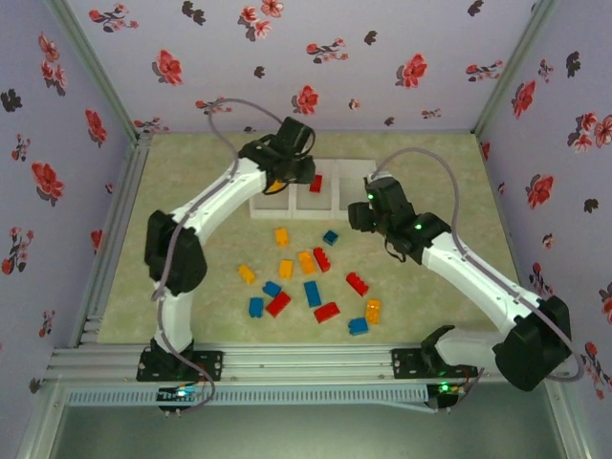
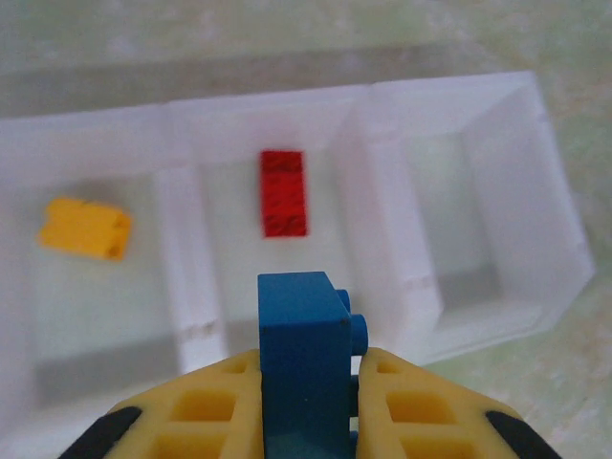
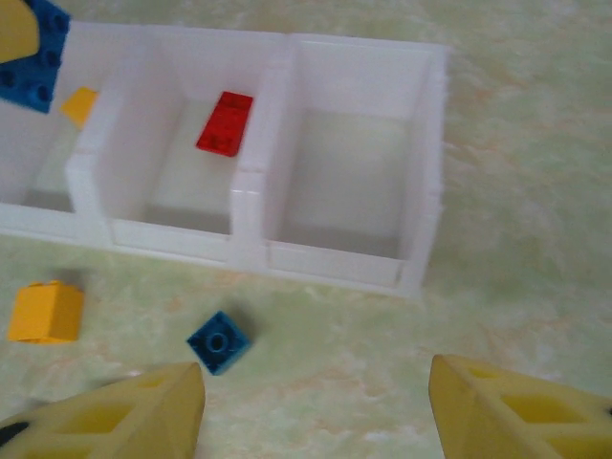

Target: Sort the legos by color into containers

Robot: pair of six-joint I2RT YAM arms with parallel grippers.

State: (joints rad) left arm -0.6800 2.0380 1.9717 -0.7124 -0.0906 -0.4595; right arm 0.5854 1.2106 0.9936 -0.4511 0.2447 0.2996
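From above, the left arm (image 1: 206,206) hides the 9 o'clock end of the bins (image 1: 330,196). At the left wrist, the blue brick (image 2: 301,354) runs off at 6 o'clock, its lower sides hidden by the fingers (image 2: 201,406). At the right wrist, the blue brick (image 3: 29,53) is cropped at 11 o'clock.

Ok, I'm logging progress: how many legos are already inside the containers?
2. An orange-yellow lego lies in the left container, a red lego in the middle container. The left gripper holds a blue lego above them, uncounted, hiding some floor, so maybe more.
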